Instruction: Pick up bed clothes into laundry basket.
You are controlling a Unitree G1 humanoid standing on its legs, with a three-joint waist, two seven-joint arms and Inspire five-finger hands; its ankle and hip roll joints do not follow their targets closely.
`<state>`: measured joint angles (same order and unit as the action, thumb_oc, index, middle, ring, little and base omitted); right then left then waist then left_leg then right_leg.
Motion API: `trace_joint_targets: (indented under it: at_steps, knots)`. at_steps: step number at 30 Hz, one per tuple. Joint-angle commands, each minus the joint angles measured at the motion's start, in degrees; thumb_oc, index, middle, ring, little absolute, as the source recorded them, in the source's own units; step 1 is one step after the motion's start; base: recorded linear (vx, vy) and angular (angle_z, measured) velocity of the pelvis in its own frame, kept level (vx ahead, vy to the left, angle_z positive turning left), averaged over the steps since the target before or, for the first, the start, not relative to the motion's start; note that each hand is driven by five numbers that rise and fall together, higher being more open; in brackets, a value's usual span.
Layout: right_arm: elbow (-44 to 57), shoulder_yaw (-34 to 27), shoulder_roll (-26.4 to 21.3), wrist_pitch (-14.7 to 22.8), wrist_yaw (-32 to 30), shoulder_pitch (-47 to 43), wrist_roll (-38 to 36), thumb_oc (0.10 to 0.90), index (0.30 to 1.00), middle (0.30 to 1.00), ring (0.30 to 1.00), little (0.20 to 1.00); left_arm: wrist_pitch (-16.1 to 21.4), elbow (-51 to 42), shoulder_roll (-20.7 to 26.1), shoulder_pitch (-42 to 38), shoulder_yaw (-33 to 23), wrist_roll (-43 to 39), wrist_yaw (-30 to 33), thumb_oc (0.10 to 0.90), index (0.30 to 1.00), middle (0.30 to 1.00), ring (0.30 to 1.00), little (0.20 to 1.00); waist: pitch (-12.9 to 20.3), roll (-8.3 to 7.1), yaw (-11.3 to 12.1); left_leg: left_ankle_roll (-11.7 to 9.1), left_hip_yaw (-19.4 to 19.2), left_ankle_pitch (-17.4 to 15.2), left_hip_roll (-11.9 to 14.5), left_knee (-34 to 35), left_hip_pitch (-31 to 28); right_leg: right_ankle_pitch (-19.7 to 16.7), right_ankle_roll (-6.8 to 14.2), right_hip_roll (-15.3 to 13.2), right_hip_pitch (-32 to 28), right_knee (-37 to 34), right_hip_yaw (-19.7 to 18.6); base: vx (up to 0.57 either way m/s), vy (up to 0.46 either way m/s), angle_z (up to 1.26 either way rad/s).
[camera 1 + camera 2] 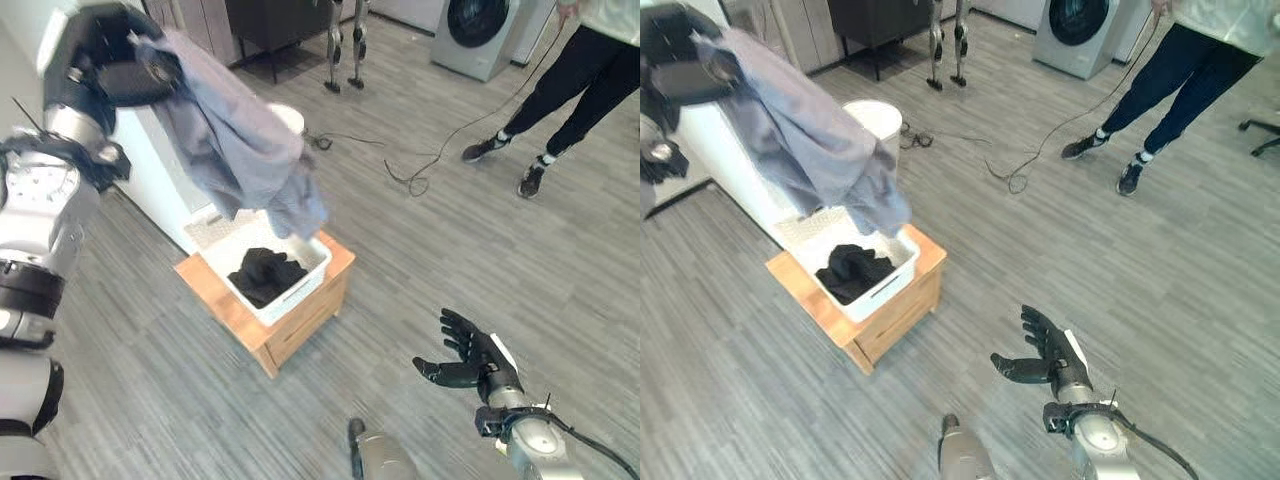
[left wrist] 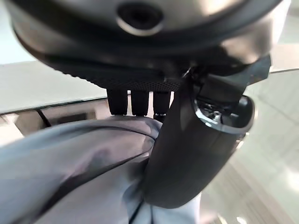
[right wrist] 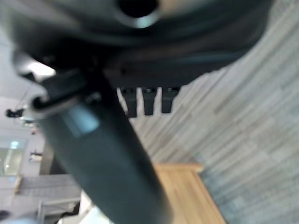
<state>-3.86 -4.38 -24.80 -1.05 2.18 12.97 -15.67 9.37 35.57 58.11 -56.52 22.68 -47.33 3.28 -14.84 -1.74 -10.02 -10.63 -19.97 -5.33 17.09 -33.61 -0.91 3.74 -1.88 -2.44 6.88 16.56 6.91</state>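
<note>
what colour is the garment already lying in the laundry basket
Black garment, best seen in the left eye view.

So the grey-blue garment (image 1: 235,150) is hanging up in the air, bunched at the top and draping down in loose folds, its lowest corner dangling right above the white laundry basket (image 1: 303,282). That basket is rectangular, sits upright on a small wooden stand (image 1: 300,322), and already has a crumpled black garment (image 1: 264,274) lying inside on the bottom.

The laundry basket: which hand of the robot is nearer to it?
Left. The left hand holds the grey garment above the laundry basket; the right hand hangs open over the floor.
</note>
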Motion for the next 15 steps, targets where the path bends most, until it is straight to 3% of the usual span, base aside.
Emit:
trace_joint_targets:
  at_steps: [1, 2, 3, 5, 6, 13, 15]
  knots:
    - [5.36, -4.82, -4.6, 5.46, -0.84, -1.5, -3.59, 0.8, 0.9, 0.9, 0.9, 0.9, 5.85, 2.11, 7.01, -12.71, -2.34, -3.66, 1.39, 0.4, 0.3, 0.3, 0.3, 0.3, 3.34, 3.08, -0.81, 3.54, 7.54, 3.96, -6.04, 9.24, 3.9, 5.3, 6.34, -0.58, -10.04, -10.32, -3.79, 0.12, 0.16, -0.47]
    - [5.4, -4.84, -4.49, 5.44, -0.84, -1.52, -3.59, 0.8, 0.9, 0.9, 0.9, 0.9, 5.86, 2.27, 7.03, -13.07, -2.04, -3.71, 1.35, 0.4, 0.3, 0.3, 0.3, 0.3, 3.45, 2.86, -0.71, 3.66, 7.38, 4.51, -6.26, 9.85, 3.85, 4.92, 6.34, -0.73, -9.88, -10.55, -3.85, 0.16, 0.193, -0.24]
    - [5.32, -5.05, -4.89, 5.32, -0.63, -1.19, -3.28, 0.8, 0.9, 0.9, 0.9, 0.9, 5.55, 3.3, 7.81, -13.8, -1.66, -3.46, 1.28, 0.4, 0.3, 0.3, 0.3, 0.3, 3.74, 3.45, -0.81, 3.91, 7.74, 4.33, -6.01, 15.15, 3.4, 4.9, 6.98, -1.15, -10.26, -11.4, -4.71, 0.12, 0.155, -0.31]
    - [4.85, -4.61, -5.67, 5.93, -0.88, -1.45, -3.21, 0.8, 0.9, 0.9, 0.9, 0.9, 5.8, 5.92, 9.42, -13.67, -1.88, -3.2, 1.77, 0.4, 0.3, 0.3, 0.3, 0.3, 3.8, 5.24, -0.07, 3.24, 10.98, 7.52, -6.37, 24.62, 2.82, 5.02, 7.74, -0.86, -10.53, -11.57, -6.56, 0.19, 0.218, -0.4]
    - [4.78, -5.13, -5.09, 5.9, -1.05, 0.03, -3.62, 0.8, 0.9, 0.9, 0.9, 0.9, 5.77, 5.58, 9.71, -13.07, -2.36, -2.55, 1.99, 0.4, 0.3, 0.3, 0.3, 0.3, 4.02, 6.31, -0.76, 3.19, 11.24, 6.94, -7.21, 27.39, 0.57, 4.81, 8.24, -1.21, -10.43, -11.33, -7.23, 0.14, 0.14, -0.53]
    - [4.67, -4.48, -4.64, 5.4, 1.06, 0.95, -2.71, 0.8, 0.9, 0.9, 0.9, 0.9, 5.83, 5.7, 10.23, -15.45, -1.03, -2.35, 1.44, 0.4, 0.3, 0.3, 0.3, 0.3, 5.33, 7.29, -1.17, 4.2, 9.77, 7.39, -10.09, 34.4, -3.64, 3.43, 9.75, -2.48, -10.32, -12.89, -8.21, 0.08, 0.132, -0.34]
    - [4.4, -4.64, -4.69, 4.81, 2.0, 1.41, -1.88, 0.8, 0.9, 0.9, 0.9, 0.9, 5.24, 4.53, 10.2, -19.12, 3.61, 0.71, 0.18, 0.4, 0.3, 0.3, 0.3, 0.3, 6.01, 7.02, -1.09, 5.01, 9.29, 7.59, -11.6, 37.27, -4.67, 2.99, 10.9, -3.5, -9.55, -12.57, -8.24, 0.03, 0.153, 0.04]
